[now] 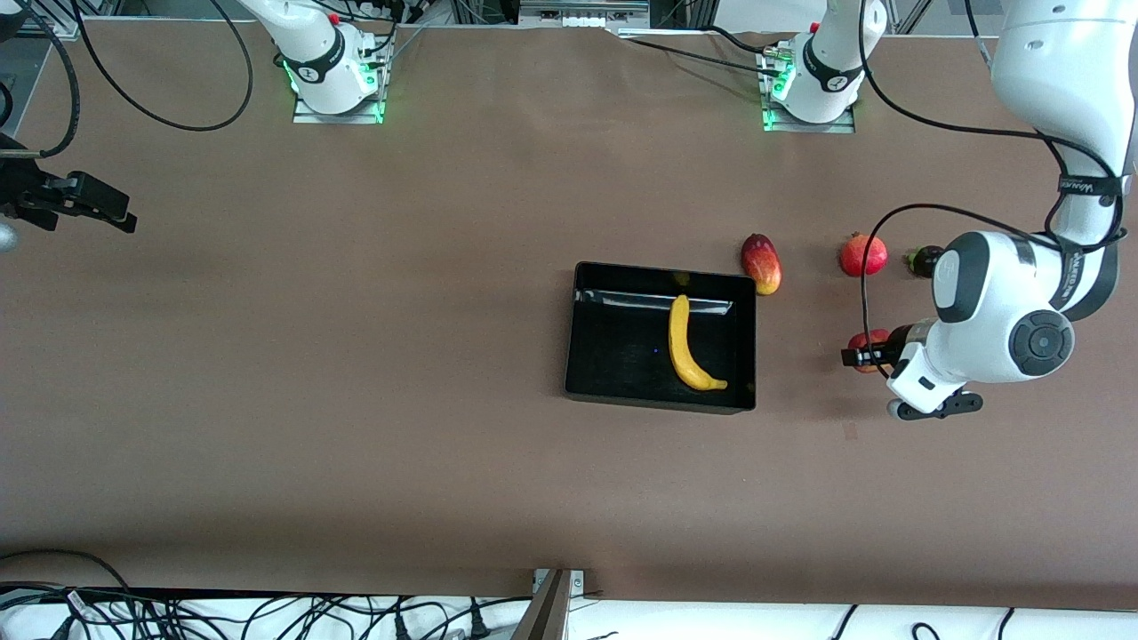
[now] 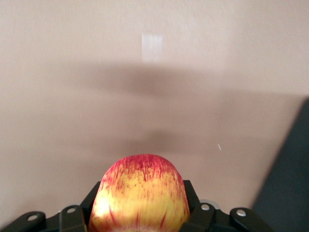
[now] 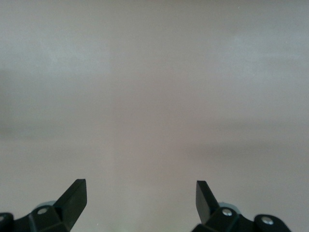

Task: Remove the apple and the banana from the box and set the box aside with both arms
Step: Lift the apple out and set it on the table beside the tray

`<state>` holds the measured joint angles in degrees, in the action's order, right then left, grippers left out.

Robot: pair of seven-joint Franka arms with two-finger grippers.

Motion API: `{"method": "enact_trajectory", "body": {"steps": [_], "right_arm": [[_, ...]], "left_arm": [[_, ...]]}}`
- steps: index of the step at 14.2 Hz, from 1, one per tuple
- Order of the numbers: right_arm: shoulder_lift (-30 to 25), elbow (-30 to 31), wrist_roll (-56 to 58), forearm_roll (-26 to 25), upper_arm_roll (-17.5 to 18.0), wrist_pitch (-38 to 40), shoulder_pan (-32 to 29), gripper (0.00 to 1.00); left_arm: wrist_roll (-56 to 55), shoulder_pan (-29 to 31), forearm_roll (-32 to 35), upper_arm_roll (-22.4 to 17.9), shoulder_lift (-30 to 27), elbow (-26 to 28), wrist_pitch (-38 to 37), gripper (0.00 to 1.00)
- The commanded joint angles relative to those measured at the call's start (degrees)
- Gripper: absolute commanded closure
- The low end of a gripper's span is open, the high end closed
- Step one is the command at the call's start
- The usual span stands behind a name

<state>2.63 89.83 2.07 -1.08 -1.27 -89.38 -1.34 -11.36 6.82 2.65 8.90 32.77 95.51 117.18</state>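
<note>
Gripping the apple (image 2: 140,193), my left gripper (image 1: 867,354) has its 2 fingers (image 2: 193,203) pressed against the fruit's red-and-yellow streaked sides, over the table (image 1: 356,356) toward the left arm's end. In the front view only a sliver of the apple's red skin shows by my black fingers; the white and grey wrist covers the rest. The fruit is lifted off the table.

A black band on my left arm (image 1: 1049,293) carries white lettering, but I cannot read it. No other writing shows on the fruits or the box.

My box (image 1: 660,336), a glossy black tray with low walls, sits near the middle of the table, well apart from the apple and toward the right arm's end from it. The banana (image 1: 690,345) lies inside it, in the half nearer my left arm, with its curved end near the wall closest to the front camera.

Just beside the box's corner lies the mango (image 1: 762,263), farther from the front camera than the apple. The pomegranate (image 1: 863,255) sits near it toward the left arm's end, with a small dark fruit (image 1: 923,260) next to that. All 3 lie apart from my held apple.

My right gripper (image 3: 141,198) waits over bare table at the right arm's end, its fingers spread wide and empty.
</note>
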Motion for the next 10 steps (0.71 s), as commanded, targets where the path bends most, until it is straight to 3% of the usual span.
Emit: {"method": "enact_trajectory", "body": {"steps": [1,9,10], "right_arm": [[-0.34,0.43,0.83,-0.51,0.57,1.14,0.02,0.0],[0.62,-0.89,0.83,-0.51,0.39,0.87,-0.07,0.0],[0.62,-0.89,0.83,-0.51,0.39,0.87,-0.07,0.0]], "left_arm": [[0.64,-0.32,3.31,0.51,3.43,0.82,6.99,1.0],[0.2,1.79,10.7,0.07,10.11,0.82,18.34,1.0],[0.29,2.14,11.84,0.07,10.47,0.82,18.7,0.84]]}}
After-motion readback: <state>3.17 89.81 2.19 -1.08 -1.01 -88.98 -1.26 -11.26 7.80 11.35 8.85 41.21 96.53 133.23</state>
